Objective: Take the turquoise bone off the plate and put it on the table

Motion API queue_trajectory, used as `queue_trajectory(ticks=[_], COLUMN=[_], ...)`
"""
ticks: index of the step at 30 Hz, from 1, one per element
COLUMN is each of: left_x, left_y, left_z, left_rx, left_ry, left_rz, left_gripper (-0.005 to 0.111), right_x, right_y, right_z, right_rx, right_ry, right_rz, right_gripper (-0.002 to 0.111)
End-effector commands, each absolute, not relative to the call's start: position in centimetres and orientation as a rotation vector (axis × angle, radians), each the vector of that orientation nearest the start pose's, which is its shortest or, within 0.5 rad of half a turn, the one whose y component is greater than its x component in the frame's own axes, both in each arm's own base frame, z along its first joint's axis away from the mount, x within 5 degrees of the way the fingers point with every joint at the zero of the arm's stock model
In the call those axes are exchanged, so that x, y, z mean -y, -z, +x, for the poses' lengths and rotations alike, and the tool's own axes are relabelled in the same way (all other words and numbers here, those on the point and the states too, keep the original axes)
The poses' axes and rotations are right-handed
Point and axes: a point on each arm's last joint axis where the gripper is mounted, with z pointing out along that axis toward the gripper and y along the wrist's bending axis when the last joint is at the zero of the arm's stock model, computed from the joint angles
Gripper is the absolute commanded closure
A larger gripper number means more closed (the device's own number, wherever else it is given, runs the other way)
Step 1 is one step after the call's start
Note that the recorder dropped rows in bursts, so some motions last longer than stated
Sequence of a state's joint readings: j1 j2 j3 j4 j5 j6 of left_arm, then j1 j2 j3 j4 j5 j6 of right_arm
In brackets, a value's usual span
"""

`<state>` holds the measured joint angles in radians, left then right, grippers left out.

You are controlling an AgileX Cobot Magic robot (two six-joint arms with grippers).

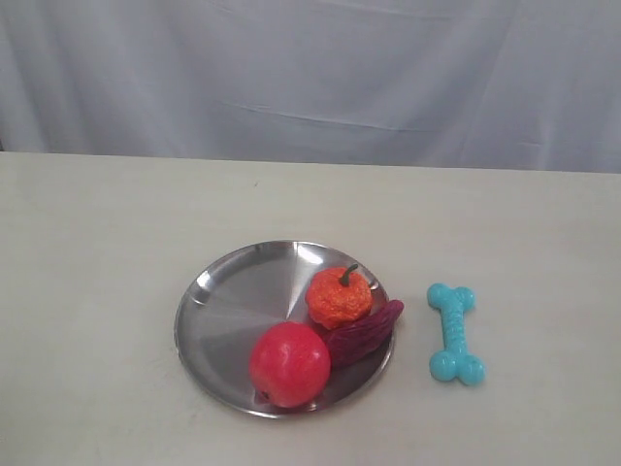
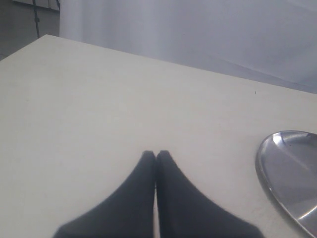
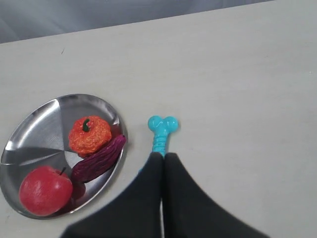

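Left claw (image 2: 156,154) is clenched, its tips pressed together on nothing, over bare desk (image 2: 99,99). The rim of the plate (image 2: 287,168) shows off to one side, and the desk's far edge meets a grey curtain (image 2: 198,29).

Right claw (image 3: 163,156) is likewise clenched and empty. It hangs over the bone (image 3: 162,128) and hides one end of it.

In the exterior view neither claw shows. The bone (image 1: 456,335) lies flat on the desk toward the near edge, just right of the plate and clear of its rim. An apple (image 1: 289,364), an orange fruit (image 1: 340,296) and a purple piece (image 1: 364,333) sit on the plate.
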<state>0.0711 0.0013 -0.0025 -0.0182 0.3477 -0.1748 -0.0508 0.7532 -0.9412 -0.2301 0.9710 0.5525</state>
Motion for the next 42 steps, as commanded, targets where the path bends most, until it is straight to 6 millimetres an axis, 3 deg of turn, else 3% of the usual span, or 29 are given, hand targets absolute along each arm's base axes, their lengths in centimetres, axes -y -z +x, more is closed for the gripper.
queue_trajectory(ticks=[1, 12, 17, 22, 27, 31, 42], left_x=[-0.3, -0.3, -0.3, -0.3, -0.3, -0.3, -0.3], left_y=[-18.2, -18.2, -18.2, -18.2, -18.2, -18.2, -18.2], left_z=[5.3, 5.3, 5.3, 5.3, 5.3, 5.3, 5.3], left_rx=[-1.812, -1.812, -1.812, -1.812, -1.812, -1.812, -1.812], left_ry=[0.099, 0.099, 0.099, 0.099, 0.099, 0.099, 0.099], left_rz=[-0.234, -0.234, -0.234, -0.234, -0.234, -0.234, -0.234], left_gripper=[0.107, 0.107, 0.107, 0.107, 0.107, 0.107, 0.107], right_x=[2.2, 2.2, 2.8, 2.3, 1.5, 1.4, 1.3], right_y=[-38.0, -38.2, -38.5, -38.4, -35.9, -32.6, -24.8], right_z=[11.1, 10.6, 10.6, 8.2, 6.4, 5.5, 6.0], right_rx=[-2.143, -2.123, -2.094, -1.925, -1.736, -1.640, -1.551], right_ry=[0.004, -0.001, 0.111, 0.003, -0.139, -0.156, -0.156], right_rz=[0.615, 0.603, 0.548, 0.538, 0.555, 0.563, 0.490], right_gripper=[0.109, 0.109, 0.109, 0.109, 0.109, 0.109, 0.109])
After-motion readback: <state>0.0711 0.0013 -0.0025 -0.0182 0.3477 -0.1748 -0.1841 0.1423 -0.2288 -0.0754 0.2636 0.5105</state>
